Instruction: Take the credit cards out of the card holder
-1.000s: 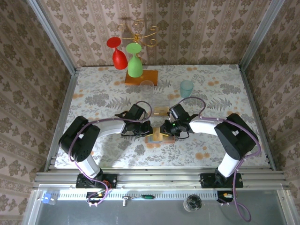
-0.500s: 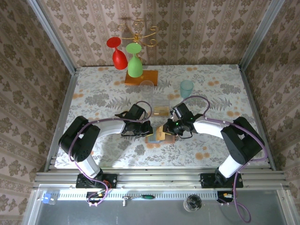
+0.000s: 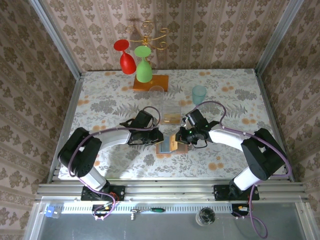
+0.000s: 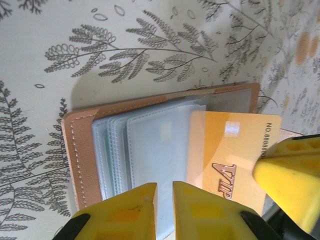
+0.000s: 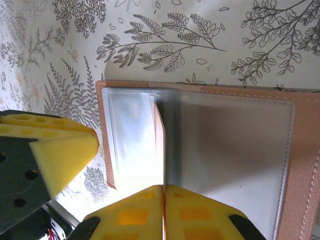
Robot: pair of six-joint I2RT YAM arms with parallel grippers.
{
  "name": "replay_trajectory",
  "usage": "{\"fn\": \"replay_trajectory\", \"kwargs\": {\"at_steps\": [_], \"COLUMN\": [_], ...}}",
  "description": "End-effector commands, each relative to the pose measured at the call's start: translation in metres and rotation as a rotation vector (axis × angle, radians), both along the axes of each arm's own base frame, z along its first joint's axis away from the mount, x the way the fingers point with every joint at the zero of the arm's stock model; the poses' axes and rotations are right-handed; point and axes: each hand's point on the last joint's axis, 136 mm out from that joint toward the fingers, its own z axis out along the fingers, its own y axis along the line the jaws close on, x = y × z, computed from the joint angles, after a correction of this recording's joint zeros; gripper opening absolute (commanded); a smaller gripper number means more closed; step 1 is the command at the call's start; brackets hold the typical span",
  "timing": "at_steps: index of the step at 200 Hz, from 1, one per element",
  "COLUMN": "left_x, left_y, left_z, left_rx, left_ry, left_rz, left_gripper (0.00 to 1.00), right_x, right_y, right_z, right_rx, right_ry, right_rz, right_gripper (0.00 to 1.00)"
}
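Right pincer (image 5: 163, 194) pinches the gold credit card (image 4: 222, 150), partly out of the card holder (image 4: 81, 155). My left pincer (image 4: 164, 197) hangs above it, barely parted

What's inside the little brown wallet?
Clear plastic pockets and an orange VIP card, half pulled out of the card holder by the right gripper. Whether more cards sit under those stacked pockets is hidden.
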Motion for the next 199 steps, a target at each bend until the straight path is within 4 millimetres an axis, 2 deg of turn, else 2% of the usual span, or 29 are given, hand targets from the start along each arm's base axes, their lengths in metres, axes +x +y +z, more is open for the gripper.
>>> {"fn": "replay_trajectory", "kwargs": {"at_steps": [1,34,100,148,199], "left_x": [0.002,0.004,0.006,0.005,0.001], "left_y": [0.005,0.006,0.017,0.026,0.033], "left_z": [0.010,0.020,0.019,0.018,0.021], "left_rx": [-0.010,-0.032,-0.029,-0.026,-0.022], "left_ry": [-0.023,-0.053,-0.044,-0.045,-0.054], "left_rz": [0.017,0.017,0.050,0.074,0.089], "left_gripper": [0.16,0.16,0.13,0.14,0.15], "right_x": [0.004,0.005,0.007,-0.001,-0.007], "right_y": [-0.004,-0.004,-0.008,-0.018,-0.021], "right_z": [0.013,0.022,0.036,0.036,0.037], "right_rx": [-0.022,-0.025,-0.104,-0.244,-0.380], "right_ry": [-0.031,-0.049,-0.099,-0.168,-0.237], "right_rz": [0.004,0.013,0.113,0.389,0.758], "right_gripper": [0.08,0.07,0.07,0.06,0.07]}}
